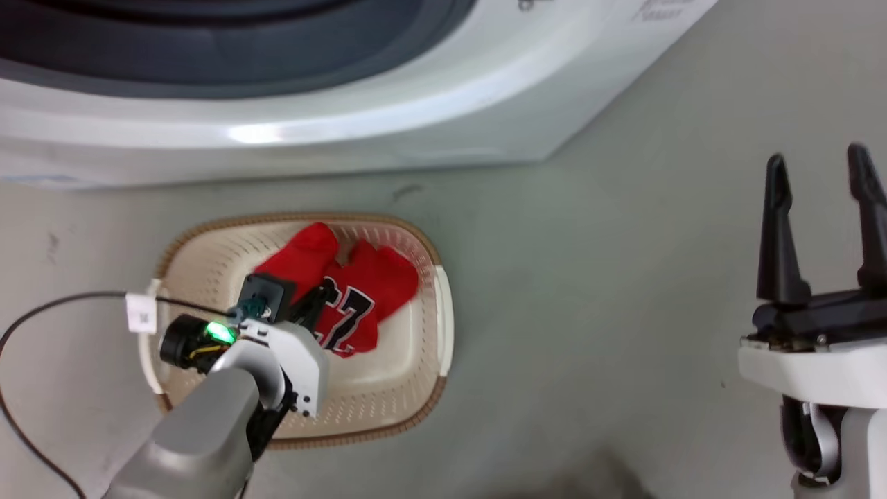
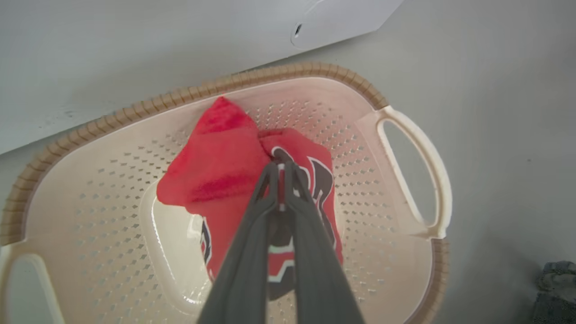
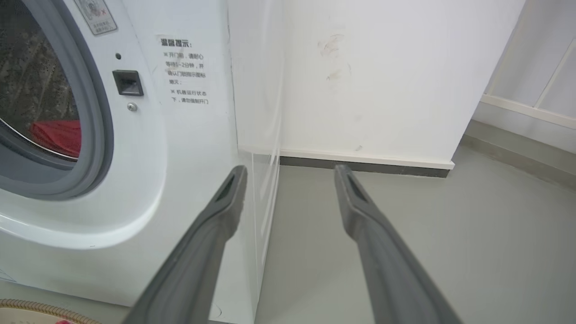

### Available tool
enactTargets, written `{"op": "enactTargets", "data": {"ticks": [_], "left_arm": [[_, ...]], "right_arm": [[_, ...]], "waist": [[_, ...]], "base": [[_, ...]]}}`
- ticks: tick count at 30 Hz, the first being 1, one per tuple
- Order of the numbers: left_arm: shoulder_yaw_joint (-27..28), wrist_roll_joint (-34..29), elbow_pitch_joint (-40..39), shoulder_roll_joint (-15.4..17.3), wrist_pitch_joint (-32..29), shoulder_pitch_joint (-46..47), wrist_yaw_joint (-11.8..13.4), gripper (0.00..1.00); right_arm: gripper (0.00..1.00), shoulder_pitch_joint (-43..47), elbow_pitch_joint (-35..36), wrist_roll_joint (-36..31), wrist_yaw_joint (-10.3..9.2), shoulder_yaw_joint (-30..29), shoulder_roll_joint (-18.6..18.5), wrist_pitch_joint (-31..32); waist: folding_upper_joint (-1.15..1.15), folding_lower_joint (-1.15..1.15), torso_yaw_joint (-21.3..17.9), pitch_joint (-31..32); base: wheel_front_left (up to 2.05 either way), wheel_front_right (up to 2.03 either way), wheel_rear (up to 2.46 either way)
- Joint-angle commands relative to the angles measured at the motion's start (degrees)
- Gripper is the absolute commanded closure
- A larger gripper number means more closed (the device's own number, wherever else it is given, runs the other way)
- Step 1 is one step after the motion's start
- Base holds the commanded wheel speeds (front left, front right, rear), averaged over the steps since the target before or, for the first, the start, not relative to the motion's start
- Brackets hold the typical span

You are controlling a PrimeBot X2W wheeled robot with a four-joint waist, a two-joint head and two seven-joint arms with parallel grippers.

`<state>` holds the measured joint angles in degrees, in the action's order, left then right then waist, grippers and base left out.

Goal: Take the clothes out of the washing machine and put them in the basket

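Left claw [image 2: 281, 167] pinching numbered red garment [image 2: 220, 157] low inside basket [image 2: 315, 71], basket on floor [image 1: 624, 277] just before washing machine [image 1: 346, 125], right claw [image 1: 821, 180] spread wide, well apart over floor beside machine, second red garment [image 3: 56, 137] lying in drum [image 3: 31, 67] behind grey door ring [image 3: 96, 117].

- The smooth grey floor [image 1: 589, 277] is carrying everything here.
- The washing machine [image 1: 416, 118] is standing on it, its white base meeting the floor along a straight edge.
- The basket [image 1: 443, 326] is sitting flat on the floor just in front of the washer, near it but apart, with a strip of floor showing between them.
- A few dark scuff marks [image 1: 405, 190] are showing on that strip.
- A dark skirting board [image 3: 364, 163] is running where the floor meets the white wall beside the machine.
- A dark grey lumpy thing [image 2: 555, 292] is lying on the floor beyond one basket handle; what it is cannot be told.
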<state>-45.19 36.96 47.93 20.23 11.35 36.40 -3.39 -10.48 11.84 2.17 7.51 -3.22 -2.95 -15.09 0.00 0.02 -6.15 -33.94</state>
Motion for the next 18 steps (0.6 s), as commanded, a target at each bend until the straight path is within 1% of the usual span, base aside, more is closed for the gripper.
{"op": "enactTargets", "data": {"ticks": [1, 5, 8, 11, 16, 17, 18], "left_arm": [[-0.4, -1.0, 2.6, -0.3, 0.3, 2.2, -0.4, 1.0], [-1.7, -2.1, 10.0, -2.7, 0.4, 6.8, -1.2, 1.0], [-1.6, -1.6, 15.5, -4.2, -0.6, 9.3, -1.5, 1.0], [-3.1, -3.2, 20.2, -5.0, -1.8, 11.5, -1.0, 1.0], [-5.3, -4.7, 24.0, -6.0, -4.8, 12.2, -1.3, 1.0], [-5.7, -4.9, 24.3, -5.9, -5.1, 12.2, -0.9, 1.0], [-6.0, -5.1, 24.6, -5.9, -5.1, 12.0, -0.6, 0.0]], "right_arm": [[0.0, -1.5, 0.6, 0.7, -0.04, 0.1, 0.1, -0.1], [0.0, -3.2, 1.6, 1.3, -0.04, -0.3, 0.1, -0.1], [0.0, -4.0, 2.2, 1.4, -0.04, 0.0, 0.1, -0.1], [0.0, -4.3, 2.6, 1.3, -0.04, 0.5, 0.1, -0.1], [0.0, -5.1, 2.8, 1.7, -0.04, 0.8, 0.1, -0.1], [0.0, -5.1, 2.7, 1.7, -0.05, 0.9, 0.1, -0.1], [0.0, -5.1, 2.5, 1.8, -0.04, 0.9, 0.1, -0.1]], "waist": [[0.0, -0.02, -2.6, -5.9], [0.0, -0.02, -3.4, -9.4], [0.0, -0.02, -3.8, -11.3], [0.0, -0.02, -4.3, -12.8], [0.0, -0.02, -4.8, -14.0], [0.0, -0.02, -4.8, -14.0], [0.0, -0.02, -4.7, -13.8]], "base": [[0.0, 0.0, 0.0], [0.0, 0.0, 0.0], [0.0, 0.0, 0.0], [0.0, 0.0, 0.0], [0.0, 0.0, 0.0], [0.0, 0.0, 0.0], [0.0, 0.0, 0.0]]}}
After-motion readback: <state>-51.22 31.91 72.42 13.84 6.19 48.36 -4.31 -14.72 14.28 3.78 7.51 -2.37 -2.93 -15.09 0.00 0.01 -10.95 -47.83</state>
